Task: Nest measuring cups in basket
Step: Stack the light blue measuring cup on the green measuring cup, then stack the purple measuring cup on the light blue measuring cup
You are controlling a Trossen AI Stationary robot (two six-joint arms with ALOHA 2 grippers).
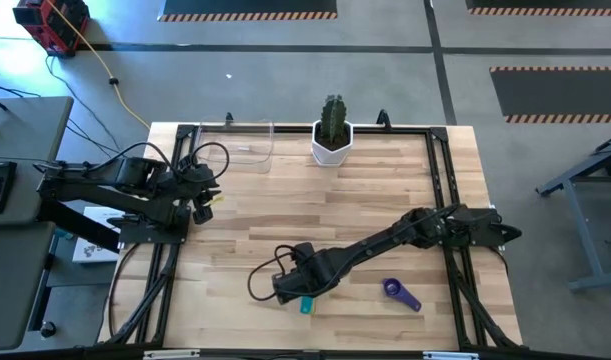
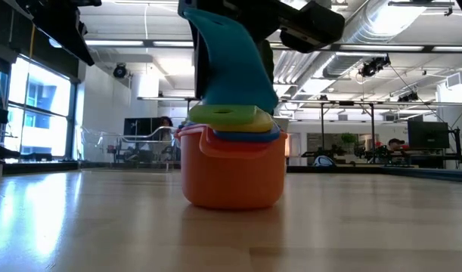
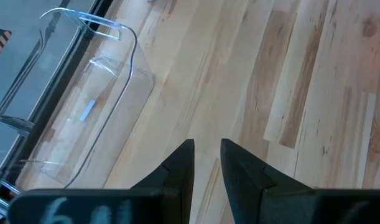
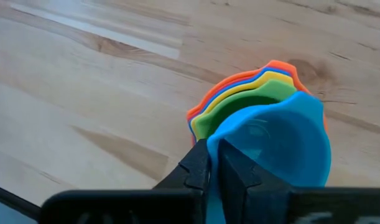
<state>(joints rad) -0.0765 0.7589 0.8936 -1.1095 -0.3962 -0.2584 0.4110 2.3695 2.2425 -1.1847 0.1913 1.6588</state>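
Right wrist view: our right gripper [image 4: 213, 163] jaws clamp the teal cup [image 4: 283, 140] over the nested stack [image 4: 239, 93]; left gripper [image 3: 206, 163] jaws slightly apart.

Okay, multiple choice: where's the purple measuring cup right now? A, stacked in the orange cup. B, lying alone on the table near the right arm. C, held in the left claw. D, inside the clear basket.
B: the purple measuring cup lies alone on the bare table beside the right arm, apart from the nested stack and the basket.

Open-plan lab: ceiling ducts [image 2: 397, 30], workstations [image 2: 427, 143]
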